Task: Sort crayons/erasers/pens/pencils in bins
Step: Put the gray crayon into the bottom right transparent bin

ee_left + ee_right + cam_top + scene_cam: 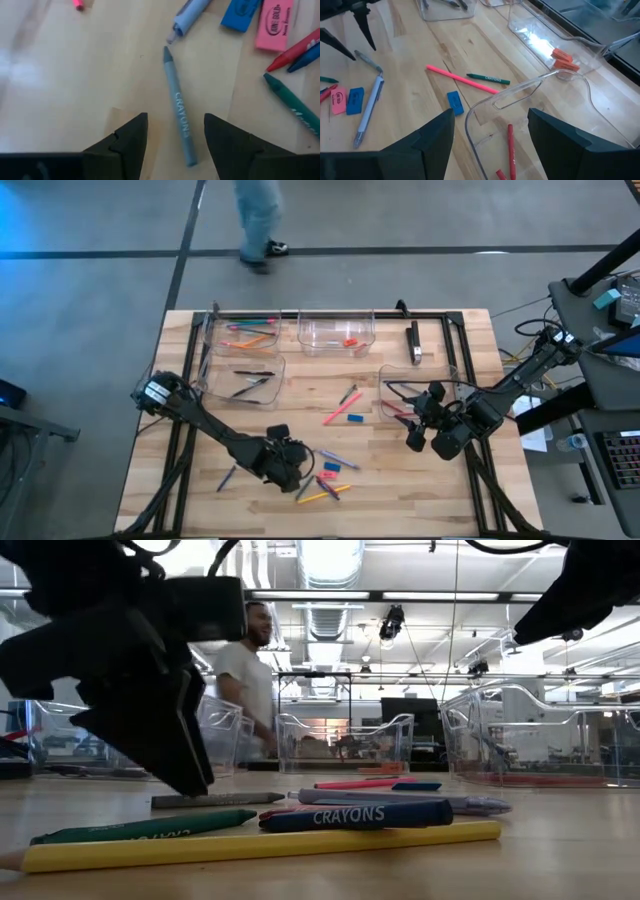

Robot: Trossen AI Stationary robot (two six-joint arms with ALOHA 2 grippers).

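My left gripper (290,470) (175,132) is open and low over the near middle of the table. Its fingers stand on either side of a grey crayon (177,105) that lies flat on the wood, and they do not touch it. Beside it lie a pink eraser (274,22), a blue eraser (240,12), a green crayon (292,102) and a pale blue pen (187,12). My right gripper (420,430) (490,132) is open and empty above the near end of the right-hand clear bin (530,87), which holds red crayons (510,145).
Far-left bin (245,332) holds pencils, the far-middle bin (335,330) erasers, and the bin (245,377) nearer than it pens. A pink pencil (462,80), a green crayon (487,78) and a blue eraser (454,102) lie mid-table. A black fixture (414,342) stands far right. A person (260,220) walks beyond the table.
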